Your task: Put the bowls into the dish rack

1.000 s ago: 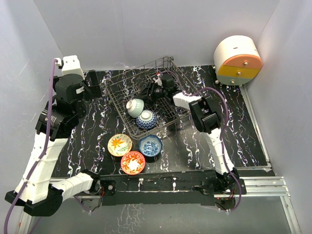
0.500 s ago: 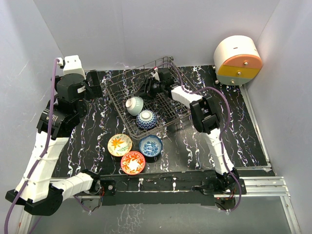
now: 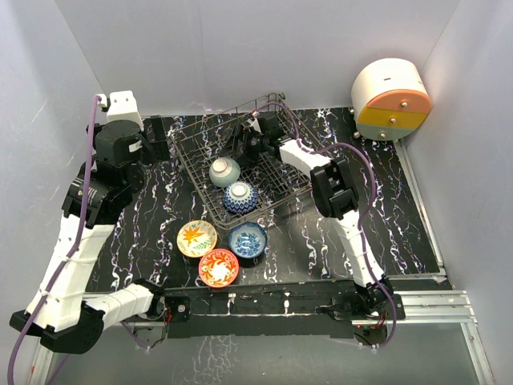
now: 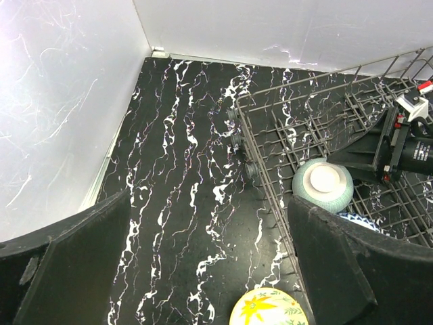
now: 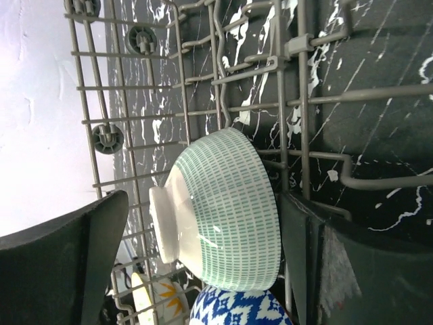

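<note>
Likely rigid, slick-glazed, chippable: pinch yellow floral bowl (image 3: 196, 238), 7 o'clock off dish rack (image 4: 270, 132), across rim; right gripper (image 5: 203, 223) spread, straddling green-dashed bowl (image 4: 323, 184); left gripper (image 4: 203, 271) agape, empty.

White left arm (image 3: 68, 249) and right arm (image 3: 357, 241), black joints (image 3: 112, 148), purple cables (image 3: 90, 132)
</note>
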`<state>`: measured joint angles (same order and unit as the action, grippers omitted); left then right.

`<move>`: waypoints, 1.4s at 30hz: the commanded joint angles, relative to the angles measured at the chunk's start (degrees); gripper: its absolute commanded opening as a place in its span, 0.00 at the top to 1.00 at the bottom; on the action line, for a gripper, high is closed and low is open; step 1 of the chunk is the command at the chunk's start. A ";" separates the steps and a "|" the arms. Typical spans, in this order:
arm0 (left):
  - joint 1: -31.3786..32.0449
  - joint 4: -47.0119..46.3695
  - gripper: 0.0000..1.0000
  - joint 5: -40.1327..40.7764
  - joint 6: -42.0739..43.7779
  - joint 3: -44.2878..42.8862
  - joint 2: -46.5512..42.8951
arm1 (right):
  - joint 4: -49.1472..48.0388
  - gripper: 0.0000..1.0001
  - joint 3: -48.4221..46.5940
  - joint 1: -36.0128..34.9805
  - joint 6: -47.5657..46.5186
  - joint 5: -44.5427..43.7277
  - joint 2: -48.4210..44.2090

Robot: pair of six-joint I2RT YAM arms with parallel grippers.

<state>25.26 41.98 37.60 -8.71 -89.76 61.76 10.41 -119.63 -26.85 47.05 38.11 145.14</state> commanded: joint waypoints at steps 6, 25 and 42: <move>0.18 -1.63 0.03 -0.60 1.55 -0.40 0.45 | 10.90 0.01 -8.75 -0.02 -10.80 -11.11 -3.62; 0.17 -3.49 0.03 -0.66 2.79 -4.09 2.27 | 25.52 0.01 0.16 -6.73 -32.67 -35.99 -26.89; 0.22 -3.78 0.03 1.04 0.13 -8.17 1.46 | 30.84 0.01 42.03 -30.90 -38.95 -37.53 -63.62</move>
<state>25.26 38.39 37.12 -7.22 -94.96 64.45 43.59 -82.50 -54.92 10.04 0.27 86.85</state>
